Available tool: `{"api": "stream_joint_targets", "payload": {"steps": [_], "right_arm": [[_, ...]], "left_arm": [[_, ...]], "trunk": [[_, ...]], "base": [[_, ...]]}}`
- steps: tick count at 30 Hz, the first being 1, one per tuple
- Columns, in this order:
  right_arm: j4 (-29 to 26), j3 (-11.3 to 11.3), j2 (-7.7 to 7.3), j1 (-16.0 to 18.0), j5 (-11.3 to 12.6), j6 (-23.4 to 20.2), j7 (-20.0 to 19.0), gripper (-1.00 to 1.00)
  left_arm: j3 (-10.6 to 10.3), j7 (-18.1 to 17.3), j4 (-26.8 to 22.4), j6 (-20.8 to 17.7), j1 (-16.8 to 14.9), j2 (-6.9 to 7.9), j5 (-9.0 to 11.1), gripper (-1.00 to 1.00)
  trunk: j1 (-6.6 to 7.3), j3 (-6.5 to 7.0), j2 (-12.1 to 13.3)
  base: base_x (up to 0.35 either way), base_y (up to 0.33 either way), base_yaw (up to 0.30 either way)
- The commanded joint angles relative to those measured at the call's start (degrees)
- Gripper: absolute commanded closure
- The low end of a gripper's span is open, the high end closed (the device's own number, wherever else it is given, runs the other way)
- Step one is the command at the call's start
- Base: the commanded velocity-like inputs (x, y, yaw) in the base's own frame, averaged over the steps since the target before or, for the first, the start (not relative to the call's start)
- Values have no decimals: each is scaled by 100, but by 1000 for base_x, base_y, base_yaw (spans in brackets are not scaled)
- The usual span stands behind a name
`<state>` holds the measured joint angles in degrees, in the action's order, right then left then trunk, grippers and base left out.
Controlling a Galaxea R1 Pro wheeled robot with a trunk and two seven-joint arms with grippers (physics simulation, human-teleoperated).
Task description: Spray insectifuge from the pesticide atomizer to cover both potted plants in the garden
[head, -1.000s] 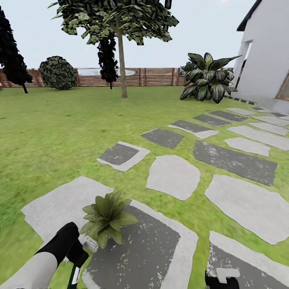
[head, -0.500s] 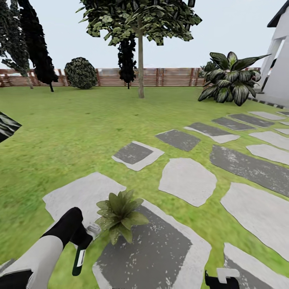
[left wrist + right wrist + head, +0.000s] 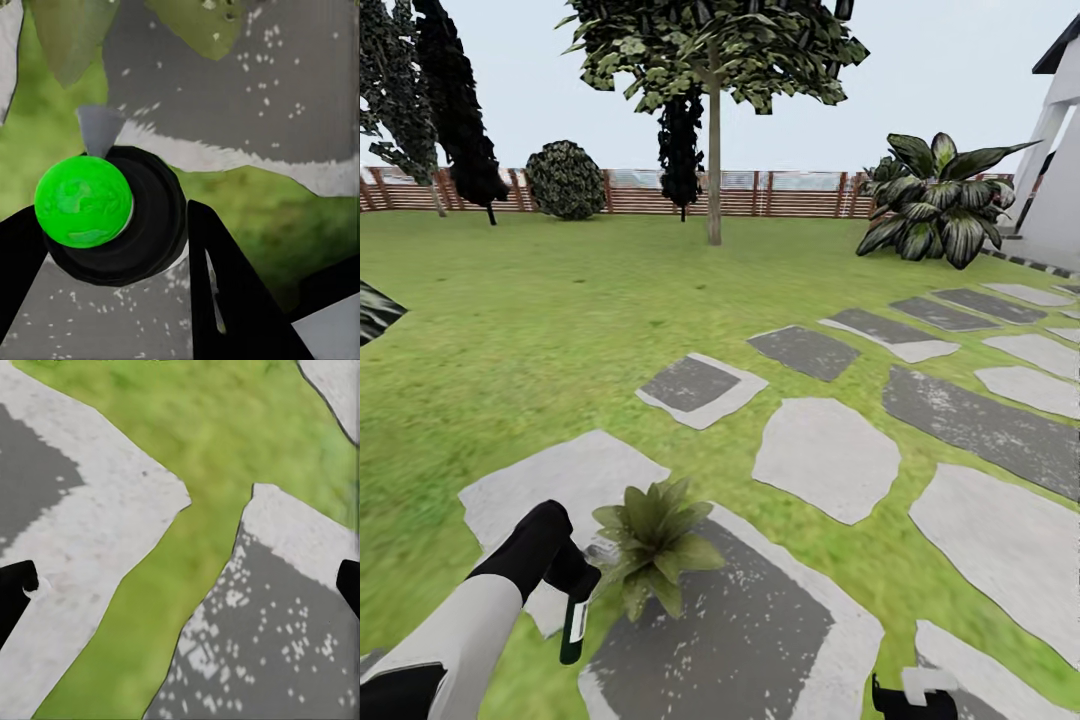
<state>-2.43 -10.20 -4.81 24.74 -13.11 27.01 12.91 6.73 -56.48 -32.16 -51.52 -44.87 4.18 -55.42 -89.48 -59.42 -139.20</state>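
1. Sprayer bottle (image 3: 573, 628) hangs clamped in the left gripper (image 3: 575, 590), just beside the potted plant (image 3: 652, 545) on a stepping stone (image 3: 760, 640).
2. Right gripper (image 3: 180, 585) spread wide over grass (image 3: 225, 450).

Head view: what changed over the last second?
The camera panned left, shifting the whole scene right. The left gripper brought the pesticide atomizer up beside the potted plant, jaws staying shut on it. The plant kept its place on the stepping stone.
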Motion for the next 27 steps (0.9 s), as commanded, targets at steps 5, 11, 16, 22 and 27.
{"api": "stream_joint_targets", "payload": {"steps": [5,11,16,22,27], "right_arm": [[6,-36,22,3,-60,14,20,-100],[6,-37,24,4,-60,14,23,-100],[6,-38,24,4,-60,14,19,-100],[6,-41,24,3,-60,14,21,-100],[6,-40,24,5,-60,14,23,-100]], "left_arm": [[23,-57,-10,-22,4,-5,-73,100],[23,-57,-10,-16,4,-5,-74,100],[29,-57,-10,-16,4,-5,-74,100],[36,-57,-10,-16,38,-5,-74,100],[38,-49,-10,-16,64,-5,-74,100]], "trunk": [[1,-5,-2],[1,-5,-2],[1,-5,-2],[1,-5,-2],[1,-5,-2]], "base": [[-74,-266,113],[-157,-266,268],[-143,-262,212],[14,-275,18],[84,-276,6]]}}
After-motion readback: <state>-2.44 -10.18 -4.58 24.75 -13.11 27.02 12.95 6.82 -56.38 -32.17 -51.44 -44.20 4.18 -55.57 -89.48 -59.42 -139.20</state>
